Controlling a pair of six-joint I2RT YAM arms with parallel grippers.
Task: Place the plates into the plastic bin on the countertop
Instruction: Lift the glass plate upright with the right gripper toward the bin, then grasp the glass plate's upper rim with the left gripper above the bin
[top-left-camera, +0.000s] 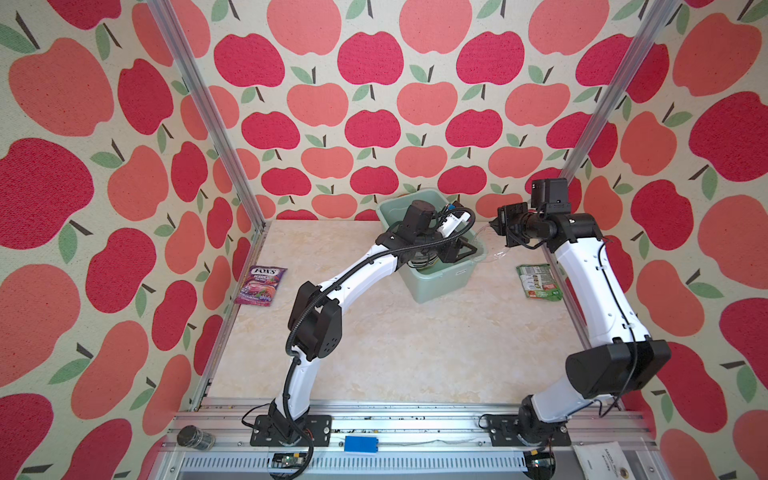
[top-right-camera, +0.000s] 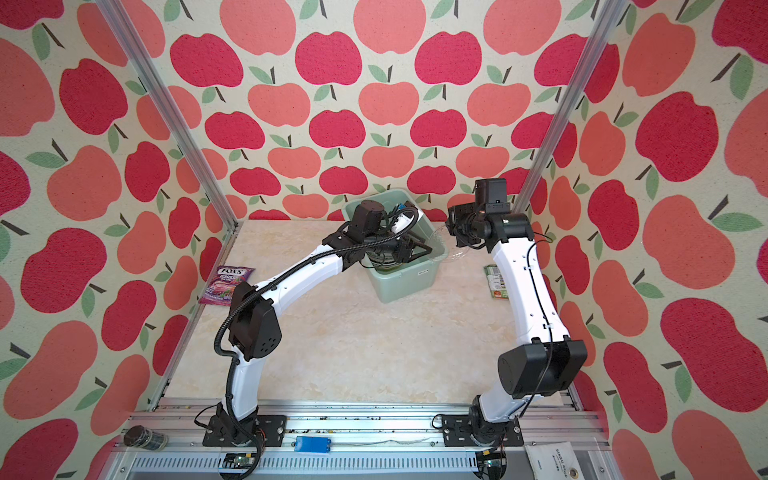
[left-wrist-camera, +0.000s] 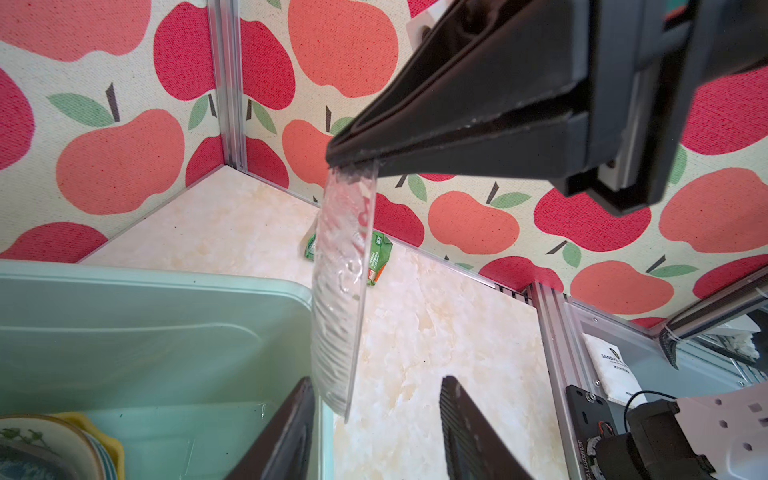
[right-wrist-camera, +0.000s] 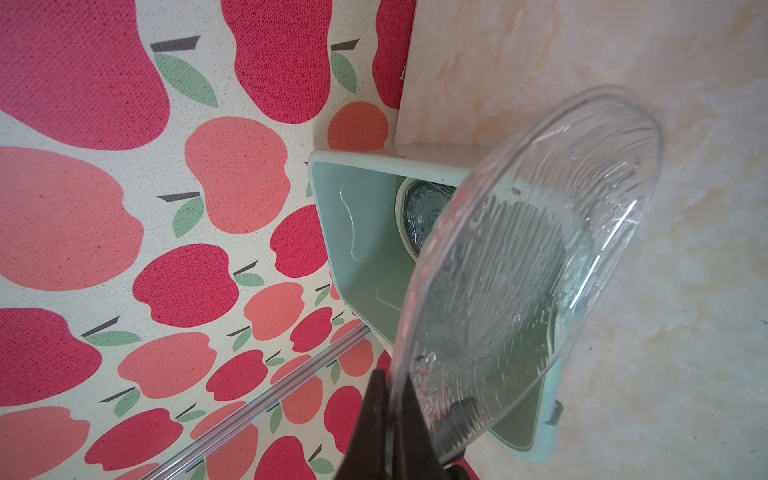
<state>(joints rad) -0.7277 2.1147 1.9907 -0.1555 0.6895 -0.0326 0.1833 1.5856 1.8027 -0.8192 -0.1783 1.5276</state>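
Right gripper (top-left-camera: 494, 226), both top views: clamped tight on the rim of a clear round glass plate (top-left-camera: 496, 251), which slopes down from its tips toward the left gripper (top-left-camera: 464, 249). Left gripper hangs over a pale mint-green rectangular plastic bin (top-left-camera: 440, 286); its jaw gap cannot be read here. Bin stands on the cream marble-patterned bench (top-left-camera: 395, 345). Flat purple snack packet (top-left-camera: 261, 286): on the bench, well apart from the left gripper. Flat green snack packet (top-left-camera: 539, 281): on the bench, near the right gripper, toward its arm's base. In a top view likewise: right gripper (top-right-camera: 449, 224), glass plate (top-right-camera: 451, 254), left gripper (top-right-camera: 419, 249), bin (top-right-camera: 403, 286).

Left wrist view. Left gripper (left-wrist-camera: 374, 436): two dark fingers (left-wrist-camera: 291, 432) partly apart, gripping nothing. Glass plate (left-wrist-camera: 338, 311), seen edge-on, dips its lower edge between them, close to one finger; contact cannot be told. Right gripper (left-wrist-camera: 353, 160), ahead and above, pinches the plate's upper rim. Bin (left-wrist-camera: 166, 286) beside the left gripper, holding a cream plate with green plant print (left-wrist-camera: 37, 432) stacked on a yellow scalloped plate (left-wrist-camera: 114, 440).

Right wrist view. Right gripper (right-wrist-camera: 415, 405): fingers pressed together, one on each face of the glass plate (right-wrist-camera: 540, 249), which reaches away from the tips across the bin (right-wrist-camera: 353, 232). Round blue-patterned plate (right-wrist-camera: 424, 216) lies inside the bin, beyond the gripper.
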